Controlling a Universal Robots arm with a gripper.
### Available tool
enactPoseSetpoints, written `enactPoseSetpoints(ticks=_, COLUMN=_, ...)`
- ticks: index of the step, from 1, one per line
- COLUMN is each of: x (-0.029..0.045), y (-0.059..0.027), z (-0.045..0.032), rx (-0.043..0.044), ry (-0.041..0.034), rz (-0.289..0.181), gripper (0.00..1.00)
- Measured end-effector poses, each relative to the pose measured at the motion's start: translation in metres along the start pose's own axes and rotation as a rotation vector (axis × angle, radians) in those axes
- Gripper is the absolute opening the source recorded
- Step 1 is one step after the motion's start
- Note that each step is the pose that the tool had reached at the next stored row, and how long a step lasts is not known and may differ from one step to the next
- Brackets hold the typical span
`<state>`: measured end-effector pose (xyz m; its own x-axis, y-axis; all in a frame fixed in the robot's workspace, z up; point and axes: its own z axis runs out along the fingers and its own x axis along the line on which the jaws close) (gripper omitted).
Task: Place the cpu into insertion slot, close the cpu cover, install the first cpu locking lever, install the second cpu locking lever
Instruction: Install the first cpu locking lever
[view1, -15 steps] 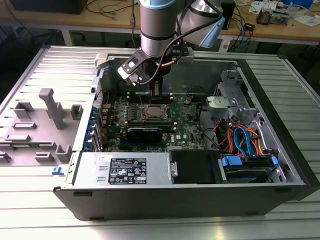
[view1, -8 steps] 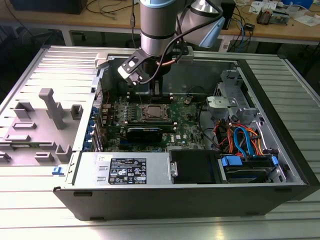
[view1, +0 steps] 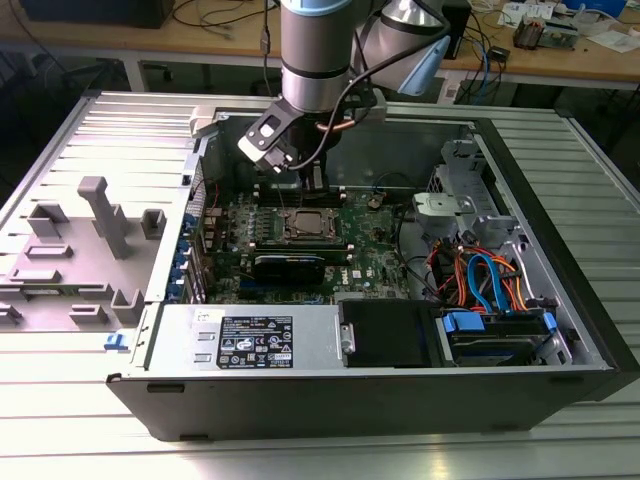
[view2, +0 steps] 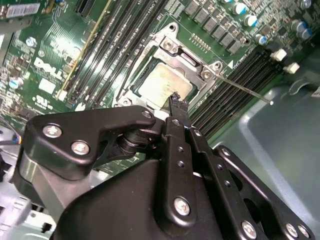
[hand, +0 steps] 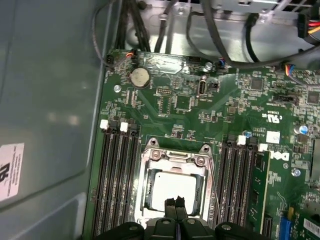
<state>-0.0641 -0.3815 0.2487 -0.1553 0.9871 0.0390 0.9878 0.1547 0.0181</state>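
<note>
The cpu (hand: 172, 187) (view2: 162, 85) lies flat in the insertion slot (hand: 151, 145), its pale metal top facing up. Over it lies the silvery cpu cover (hand: 175, 159) (view2: 187, 57), with the chip showing through its square window. My gripper (hand: 175, 201) (view2: 176, 100) is shut with nothing between its black fingers, and its tips hover over one edge of the chip. A thin locking lever (view2: 245, 90) sticks out from the socket corner over the memory slots. In the exterior view my gripper (view1: 312, 180) hangs just behind the socket (view1: 305, 224).
Long black memory slots (hand: 117, 185) flank the socket on both sides, and a green memory stick (hand: 255, 185) stands in one. A coin battery (hand: 140, 77) sits further up the board. Cables and a drive cage (view1: 480, 275) fill the exterior view's right; the case wall (hand: 50, 100) is close.
</note>
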Motion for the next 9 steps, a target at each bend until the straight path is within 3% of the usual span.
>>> enactPoseSetpoints(ticks=9, x=0.0000, y=0.0000, z=0.0000, rx=0.0006, ry=0.0004, rz=-0.014, gripper=0.11)
